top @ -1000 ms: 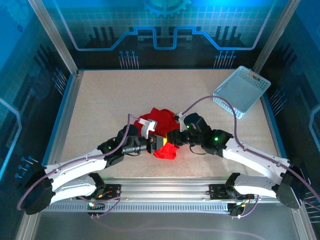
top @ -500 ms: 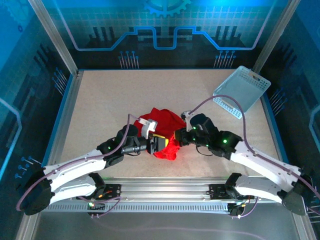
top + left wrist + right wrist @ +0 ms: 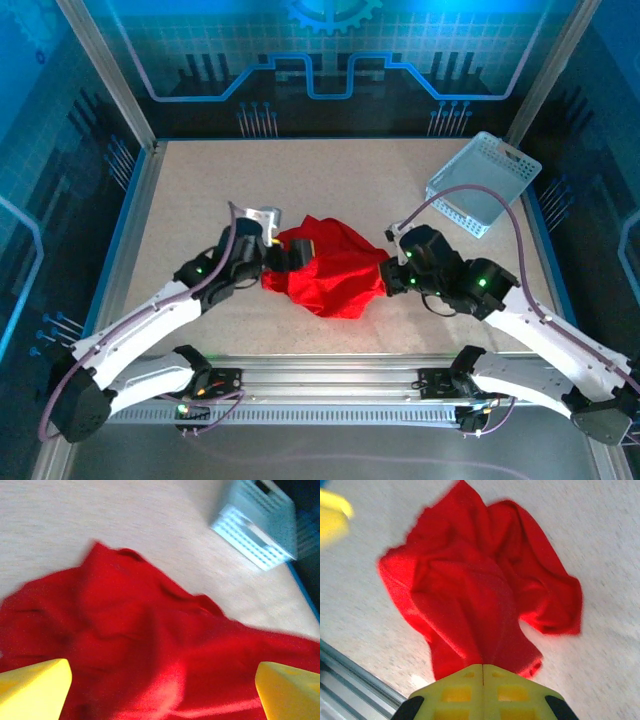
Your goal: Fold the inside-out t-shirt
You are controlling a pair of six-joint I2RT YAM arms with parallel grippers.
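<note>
1. Red t-shirt (image 3: 335, 275) lies crumpled on the table (image 3: 200, 190), about mid-width and nearer the near edge, between the two hands.
2. Right hand (image 3: 388, 280): we see its fingers pressed flat together on a bunch of the shirt's right end. In the right wrist view the cloth fans out from that pinch.
3. Left hand (image 3: 288, 262) sits at the shirt's left end. Its fingers are spread wide with red cloth lying between them, and we see nothing clamped.
4. Light blue basket (image 3: 483, 183) sits at the far right corner, well apart from the shirt and not in play.
5. Step in hand, as we judge it: spreading the shirt out flat, ahead of any fold. It is wadded, and we can't pick out a sleeve, collar or hem. That puts us early in the task.
6. Next move, we think, needs the left hand to close on the cloth edge. Both hands then draw apart and lay the shirt down smooth.
7. Grabbing a thick bunch instead of an edge would likely leave it lumpy.
</note>
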